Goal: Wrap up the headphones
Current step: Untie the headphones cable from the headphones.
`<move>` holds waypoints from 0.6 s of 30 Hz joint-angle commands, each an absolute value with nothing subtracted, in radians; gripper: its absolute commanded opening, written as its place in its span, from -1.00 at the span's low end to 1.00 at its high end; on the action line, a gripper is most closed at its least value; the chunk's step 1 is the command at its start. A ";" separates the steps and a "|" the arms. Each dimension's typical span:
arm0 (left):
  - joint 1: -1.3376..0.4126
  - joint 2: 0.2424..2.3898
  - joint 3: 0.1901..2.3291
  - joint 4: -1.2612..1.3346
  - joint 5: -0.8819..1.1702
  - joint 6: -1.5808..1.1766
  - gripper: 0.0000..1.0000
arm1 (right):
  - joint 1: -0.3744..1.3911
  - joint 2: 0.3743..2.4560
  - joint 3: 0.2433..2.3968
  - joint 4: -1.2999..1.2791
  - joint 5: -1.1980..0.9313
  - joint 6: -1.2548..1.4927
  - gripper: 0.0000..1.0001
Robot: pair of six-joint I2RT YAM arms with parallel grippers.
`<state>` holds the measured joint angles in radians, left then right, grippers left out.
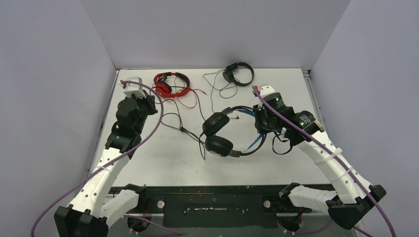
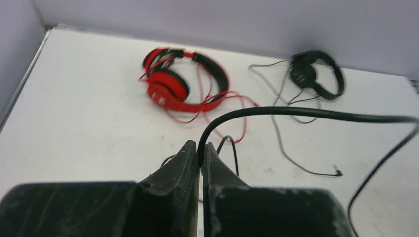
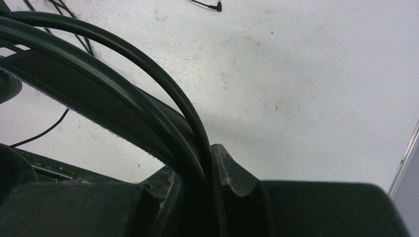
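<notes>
The left gripper (image 2: 200, 149) was pinched tight on a black cord (image 2: 296, 111). Its two matte, scuffed, wedge-shaped fingers (image 2: 180, 168) pressed together with the round, rubbery cord squeezed between their tips. From there the cord curved up in a smooth arc and stretched sideways above the table (image 1: 163, 163), a flat white sheet flecked with small marks.

The right gripper (image 3: 207, 154) was clamped on the headband of the blue-banded headphones (image 1: 220, 136). In the right wrist view the band showed as a broad, curved black strip with a slimmer glossy black curve lying against it, both wedged between the rough dark fingers. Those headphones were at mid-table. Their two fat, padded, round ear cups sat side by side at the end away from the right gripper, and a sliver of bright blue showed along the inside of the hoop.

Beyond them, toward the back wall, two more pairs lay on the table. The red headphones (image 1: 171, 84) were on the left arm's side, glossy red cups amid loose loops of thin red cord. The smaller black headphones (image 1: 238, 74) lay behind the blue-banded pair, a thin hoop with a fine wire trailing in slack curls.
</notes>
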<state>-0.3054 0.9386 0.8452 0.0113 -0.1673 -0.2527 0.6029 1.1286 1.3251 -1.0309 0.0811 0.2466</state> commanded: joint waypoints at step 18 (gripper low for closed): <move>-0.262 0.921 0.774 -0.213 -0.216 -0.253 0.46 | 0.555 1.130 1.625 -0.973 0.234 0.407 -1.00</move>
